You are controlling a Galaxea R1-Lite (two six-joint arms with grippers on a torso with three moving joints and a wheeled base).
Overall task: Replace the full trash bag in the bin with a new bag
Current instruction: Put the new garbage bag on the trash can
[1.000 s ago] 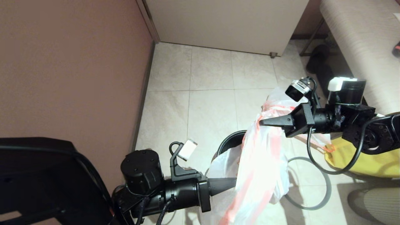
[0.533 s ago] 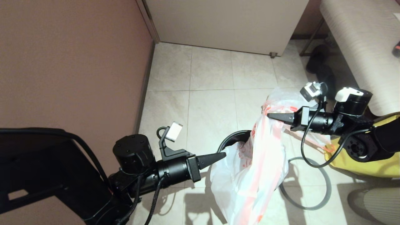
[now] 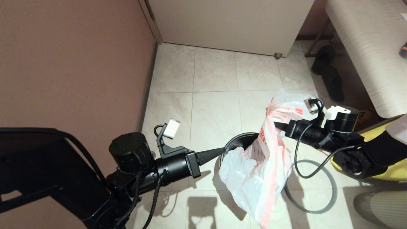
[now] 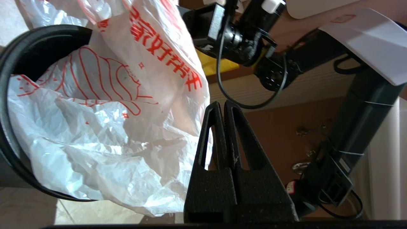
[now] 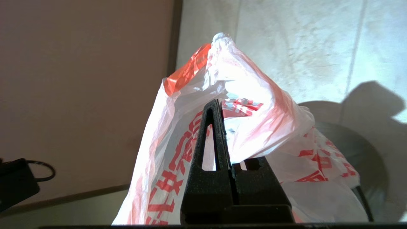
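The new bag (image 3: 257,178), limp white plastic with red print and a pink-red hem, hangs from my right gripper (image 3: 276,124), which is shut on its top edge. In the right wrist view the film of the new bag (image 5: 270,127) drapes over one finger of the right gripper (image 5: 217,101). Its lower part lies across the mouth of the black bin (image 3: 237,141) and spills over the near rim. My left gripper (image 3: 223,149) is shut and empty beside the bin's left rim. In the left wrist view the left gripper (image 4: 221,103) sits apart from the bag (image 4: 105,133). The full trash bag (image 3: 291,100) shows partly behind my right arm.
The grey hoop (image 3: 335,190) lies flat on the tiles to the right of the bin. A yellow fabric bag (image 3: 394,171) sits at the far right under my right arm. A brown wall (image 3: 79,63) runs along the left, with a pale cabinet (image 3: 229,22) at the back.
My right gripper has come down with the bag, lowering it onto the bin. My left gripper has drawn back to the left, out from the bag to the bin's rim.
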